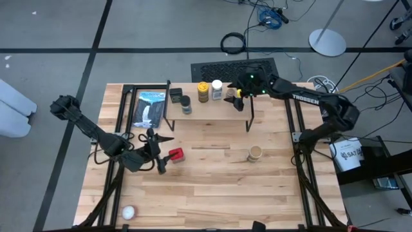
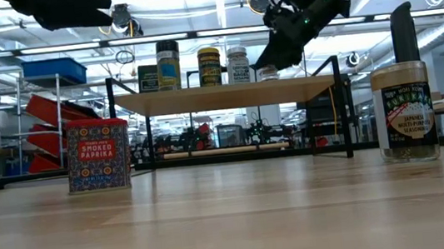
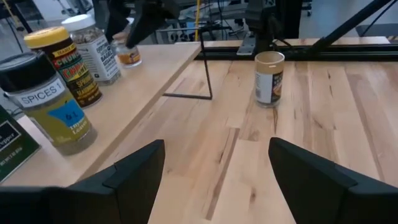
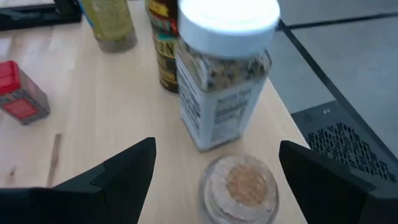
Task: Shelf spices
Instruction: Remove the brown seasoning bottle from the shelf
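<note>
The right gripper [image 1: 235, 94] is hovering over the shelf [image 1: 212, 109] with its fingers spread wide, and the small jar [image 4: 239, 185] is standing free just beneath it, between the fingers but not touched by them. It looks released rather than grasped. To finish this step well, the arm should be lifting straight up so that neither finger is clipping the small jar or the white-lidded jar [image 4: 224, 74] standing just ahead of the gripper. The yellow-lidded jar [image 1: 203, 91], the dark-lidded jar [image 1: 186, 105] and the black square tin [image 1: 176, 95] are lining up farther along the plank, away from this gripper.

The left gripper [image 1: 153, 153] is also standing open, empty, high over the tabletop [image 1: 212, 193], with the red tin [image 1: 175, 154] just beside it. The tan-lidded jar [image 1: 255, 153] is waiting well apart from it, toward the right arm.

The white-lidded jar is showing a coarse speckled mix through its clear wall. The small jar is showing a pale tan, powdery-looking top. The tan-lidded jar is holding a dark greenish seasoning. The tins are opaque, so I cannot tell their fill.
</note>
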### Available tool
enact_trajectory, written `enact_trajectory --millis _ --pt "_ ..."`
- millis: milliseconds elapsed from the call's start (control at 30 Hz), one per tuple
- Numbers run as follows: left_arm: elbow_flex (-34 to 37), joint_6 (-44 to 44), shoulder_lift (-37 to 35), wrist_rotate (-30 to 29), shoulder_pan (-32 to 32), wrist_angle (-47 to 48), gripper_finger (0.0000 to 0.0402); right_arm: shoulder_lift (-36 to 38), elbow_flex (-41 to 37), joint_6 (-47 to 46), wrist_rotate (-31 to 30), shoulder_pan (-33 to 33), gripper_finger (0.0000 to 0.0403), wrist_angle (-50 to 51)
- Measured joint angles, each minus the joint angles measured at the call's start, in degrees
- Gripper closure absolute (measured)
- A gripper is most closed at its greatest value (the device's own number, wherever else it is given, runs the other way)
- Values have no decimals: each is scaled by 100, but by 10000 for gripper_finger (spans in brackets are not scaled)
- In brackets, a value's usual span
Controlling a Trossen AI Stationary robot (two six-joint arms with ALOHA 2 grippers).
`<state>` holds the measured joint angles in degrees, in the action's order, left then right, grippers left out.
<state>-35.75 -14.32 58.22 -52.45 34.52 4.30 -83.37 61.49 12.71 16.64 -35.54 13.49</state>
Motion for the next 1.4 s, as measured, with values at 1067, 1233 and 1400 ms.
enact_trajectory --millis 1067,1233,1400 --pt "0 -36 2 -99 -63 -45 104 95 4 -272 -170 61 237 500" --pt "0 -31 2 -125 -206 -613 104 520 0 -539 -161 271 228 769" --pt "0 -21 2 217 -404 -1199 104 1026 0 -977 -157 675 235 787"
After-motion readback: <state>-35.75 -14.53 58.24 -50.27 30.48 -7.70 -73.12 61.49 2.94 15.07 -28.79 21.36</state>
